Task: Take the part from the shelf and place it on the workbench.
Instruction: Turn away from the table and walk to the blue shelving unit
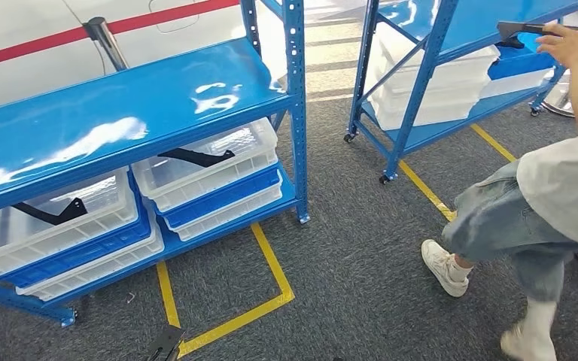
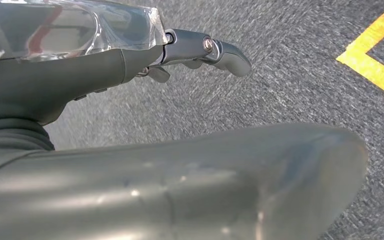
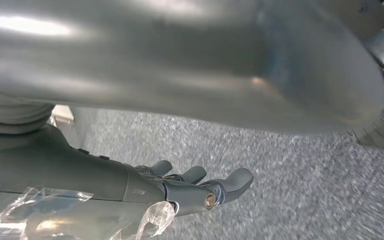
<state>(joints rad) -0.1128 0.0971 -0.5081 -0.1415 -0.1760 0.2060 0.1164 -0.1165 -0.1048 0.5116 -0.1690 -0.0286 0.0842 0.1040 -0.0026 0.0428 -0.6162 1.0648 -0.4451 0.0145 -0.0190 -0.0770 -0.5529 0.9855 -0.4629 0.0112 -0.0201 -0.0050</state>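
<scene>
Both of your hands hang over bare carpet and hold nothing: the left hand (image 2: pixel 200 50) has its fingers stretched out, and the right hand (image 3: pixel 195 187) is loosely spread too. The parts are on the shelf (image 1: pixel 120 113) at the left of the head view: one black part (image 1: pixel 196 157) lies in the clear bin (image 1: pixel 211 162) at centre-left, another part (image 1: pixel 49 213) in the bin at far left. At the right edge of the frame a person (image 1: pixel 542 203) is stepping past, reaching to the second shelf (image 1: pixel 436 45). If you walk or swing an arm now, you could clip that person. The upper shelf board overhangs the bins, so a reach from above could strike it.
</scene>
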